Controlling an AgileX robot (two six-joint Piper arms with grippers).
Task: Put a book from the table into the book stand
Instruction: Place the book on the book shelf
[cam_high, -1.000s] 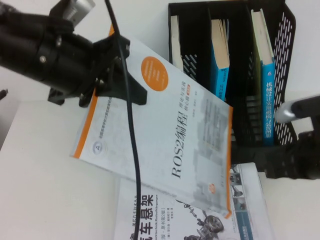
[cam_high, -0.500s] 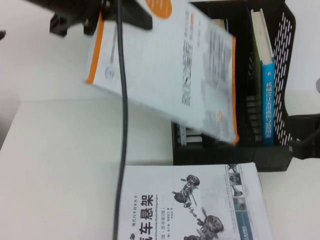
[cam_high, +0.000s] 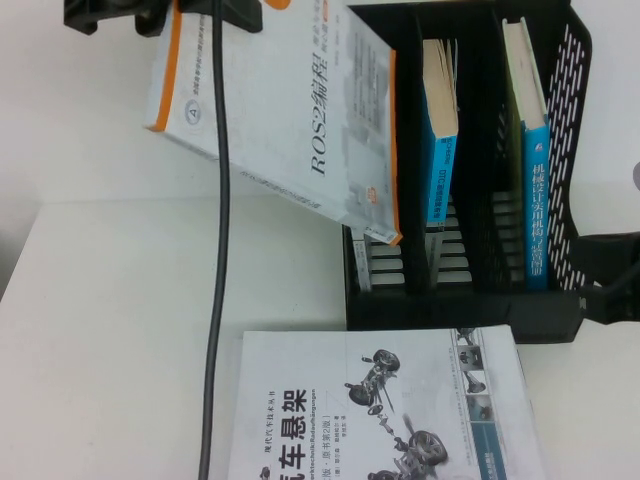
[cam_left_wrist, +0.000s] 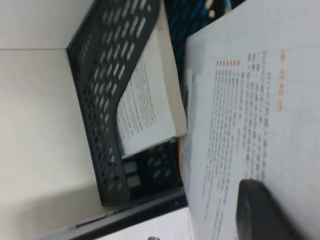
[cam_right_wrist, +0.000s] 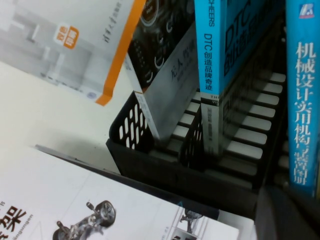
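The white worktop (cam_high: 120, 330) runs under everything, with the black mesh book stand (cam_high: 560, 150) at its back right corner, three slots wide. A white-spined book sits in the leftmost slot, a blue one (cam_high: 438, 150) in the middle, and another blue one (cam_high: 535, 190) on the right. A second book with a suspension drawing on its cover (cam_high: 380, 410) lies flat on the worktop in front of the stand.

The ROS2 book (cam_high: 290, 110) hangs in the air up at the stand's left end, tilted, its lower corner overlapping the first slot. To my eye the lift is done and the insertion is what's in hand. To do it well the book wants turning upright, spine parallel to the dividers, and lowering into a gap that actually has room; that first slot looks partly taken.

The left hand (cam_high: 215, 12) is high, mostly out of the top of the high view, clamped on the book's upper edge, cable trailing down. The right hand (cam_high: 610, 280) hovers beside the stand's right wall; I cannot tell its state.
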